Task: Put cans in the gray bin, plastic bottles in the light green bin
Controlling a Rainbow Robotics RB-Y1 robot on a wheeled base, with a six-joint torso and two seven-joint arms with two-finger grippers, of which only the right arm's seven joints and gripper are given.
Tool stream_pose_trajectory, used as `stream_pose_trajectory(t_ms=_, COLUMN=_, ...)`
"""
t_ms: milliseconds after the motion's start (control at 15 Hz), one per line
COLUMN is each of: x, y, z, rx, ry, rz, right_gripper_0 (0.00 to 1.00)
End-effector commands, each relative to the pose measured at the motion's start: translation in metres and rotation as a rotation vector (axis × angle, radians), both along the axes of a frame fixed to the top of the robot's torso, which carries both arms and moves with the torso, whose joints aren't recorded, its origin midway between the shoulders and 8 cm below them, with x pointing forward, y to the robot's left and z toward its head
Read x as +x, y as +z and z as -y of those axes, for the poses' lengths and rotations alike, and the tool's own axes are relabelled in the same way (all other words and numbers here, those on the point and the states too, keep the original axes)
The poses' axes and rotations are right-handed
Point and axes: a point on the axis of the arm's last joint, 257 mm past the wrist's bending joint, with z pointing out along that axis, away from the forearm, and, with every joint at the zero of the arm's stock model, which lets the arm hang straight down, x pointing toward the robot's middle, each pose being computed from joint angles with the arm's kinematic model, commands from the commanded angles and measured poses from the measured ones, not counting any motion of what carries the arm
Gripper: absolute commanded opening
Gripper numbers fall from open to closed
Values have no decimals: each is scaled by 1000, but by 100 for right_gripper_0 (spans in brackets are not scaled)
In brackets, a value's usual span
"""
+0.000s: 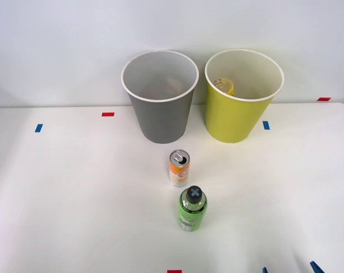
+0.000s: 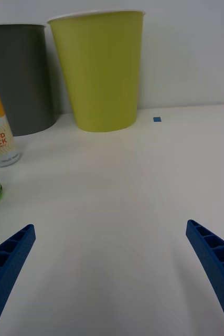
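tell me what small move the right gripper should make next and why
Probably swing toward the robot's left and line up on the green bottle. The right gripper is open and holds nothing, with only bare table between its fingers. The bottle and the orange-and-white can both stand upright off to one side of it, still outside the gray bin and light green bin; the bottle is nearer.

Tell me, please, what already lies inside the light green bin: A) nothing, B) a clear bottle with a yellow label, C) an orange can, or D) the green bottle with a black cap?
B: a clear bottle with a yellow label rests against the inner wall of the light green bin.
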Motion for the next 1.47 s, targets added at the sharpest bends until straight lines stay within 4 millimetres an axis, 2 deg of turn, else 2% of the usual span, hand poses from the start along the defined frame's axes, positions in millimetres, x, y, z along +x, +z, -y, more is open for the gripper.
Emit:
stream_pose_trajectory(t_ms=67, x=-3, y=15, z=-19, rx=-22, ry=117, rz=21, right_gripper_0=100)
stream_pose_trajectory(t_ms=333, x=-1, y=31, z=-42, rx=-105, ry=228, rz=73, right_gripper_0=100)
stream_pose_trajectory(t_ms=800, x=16, y=58, z=-97, rx=-92, ry=364, rz=180, right_gripper_0=100)
stream_pose_trajectory(t_ms=1000, x=23, y=60, z=-113, rx=-98, ry=387, rz=198, right_gripper_0=100)
stream_pose_trajectory(t_ms=1200, x=34, y=59, z=-128, rx=-56, ry=389, rz=182, right_gripper_0=100)
stream_pose_trajectory(t_ms=1467, x=64, y=62, z=-153, rx=-35, ry=418, rz=179, right_gripper_0=100)
